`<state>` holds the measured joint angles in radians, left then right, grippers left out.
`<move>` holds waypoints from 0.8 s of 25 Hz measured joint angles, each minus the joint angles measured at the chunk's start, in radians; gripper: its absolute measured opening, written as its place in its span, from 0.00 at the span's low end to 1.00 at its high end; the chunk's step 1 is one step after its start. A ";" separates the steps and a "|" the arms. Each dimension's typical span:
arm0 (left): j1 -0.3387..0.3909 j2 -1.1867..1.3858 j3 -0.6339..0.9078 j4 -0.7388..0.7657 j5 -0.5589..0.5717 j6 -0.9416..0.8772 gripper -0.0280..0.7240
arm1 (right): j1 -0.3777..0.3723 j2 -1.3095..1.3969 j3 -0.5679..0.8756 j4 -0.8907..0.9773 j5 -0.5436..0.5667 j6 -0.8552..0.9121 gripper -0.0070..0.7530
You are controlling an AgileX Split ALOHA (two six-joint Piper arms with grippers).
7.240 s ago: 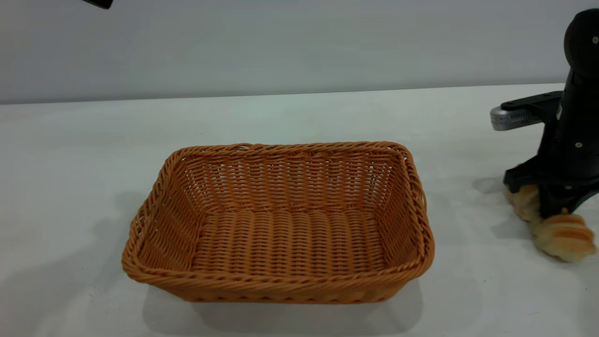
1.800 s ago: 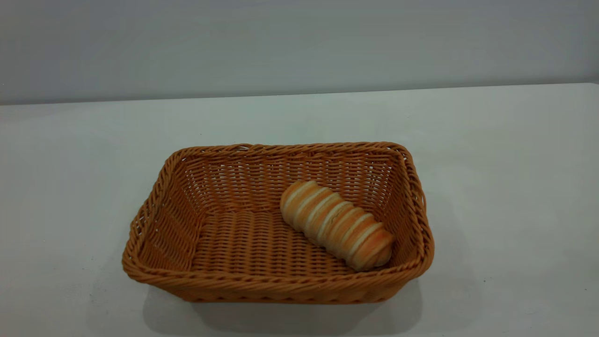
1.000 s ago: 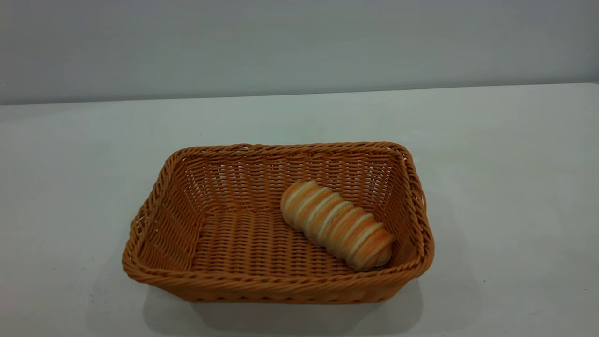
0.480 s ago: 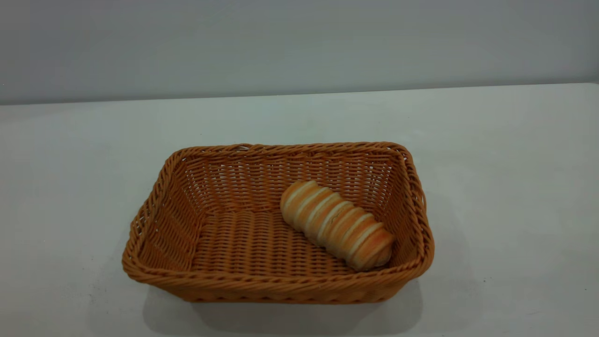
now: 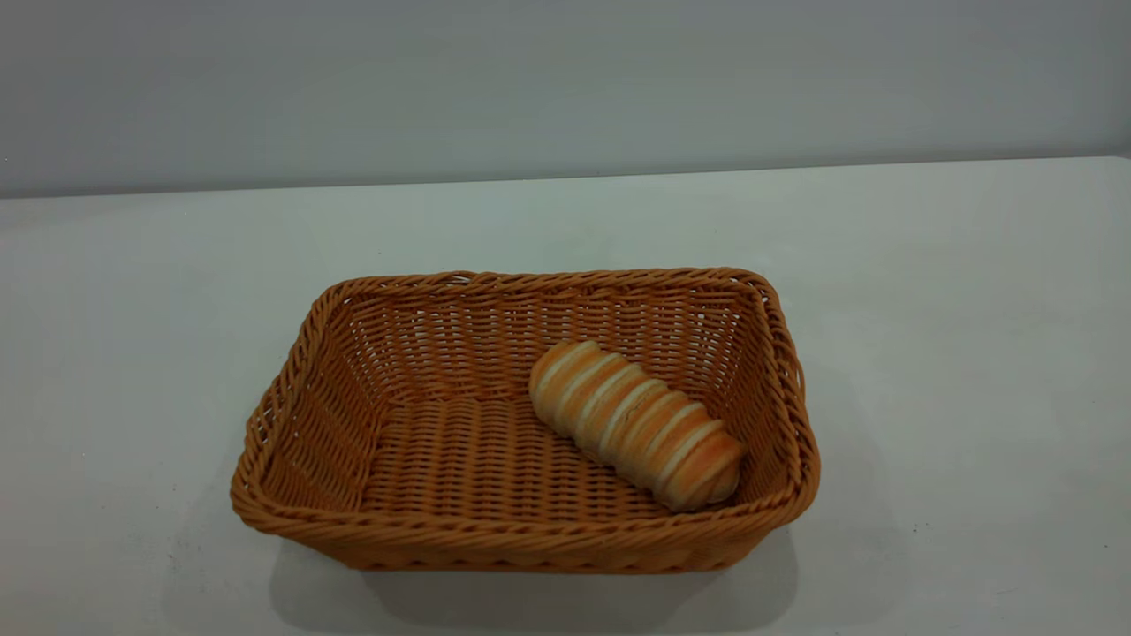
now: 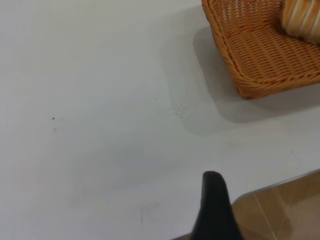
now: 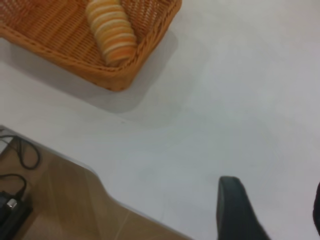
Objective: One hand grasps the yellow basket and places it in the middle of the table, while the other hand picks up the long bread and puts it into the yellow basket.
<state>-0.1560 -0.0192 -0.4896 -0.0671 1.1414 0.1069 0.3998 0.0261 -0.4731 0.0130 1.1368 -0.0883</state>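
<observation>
The yellow basket (image 5: pixel 521 539) stands in the middle of the table (image 5: pixel 954 265). Inside it, the long bread (image 5: pixel 638 424) lies diagonally on the basket floor against the right wall. Neither gripper shows in the exterior view. The left gripper (image 6: pixel 215 202) hangs over bare table near the table's edge, well away from the basket (image 6: pixel 260 55), whose corner shows with the bread's end (image 6: pixel 300 20). The right gripper (image 7: pixel 274 200) is open over bare table, holding nothing, far from the basket (image 7: pixel 75 45) and the bread (image 7: pixel 110 30).
The table edge and a wooden floor (image 6: pixel 285 210) show close beside the left gripper. Below the table edge in the right wrist view lie the floor and black cables (image 7: pixel 15 200). A grey wall (image 5: pixel 565 79) runs behind the table.
Since the earliest frame the bread has gone from the right gripper's grip on the table into the basket, and the right arm has left the exterior view. Nothing has moved in the last second.
</observation>
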 joint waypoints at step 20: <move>0.061 0.000 0.000 -0.001 -0.001 0.000 0.81 | -0.111 -0.026 0.001 0.002 0.000 0.001 0.55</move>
<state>-0.0949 -0.0192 -0.4896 -0.0683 1.1402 0.1069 0.2883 0.0000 -0.4724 0.0149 1.1365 -0.0874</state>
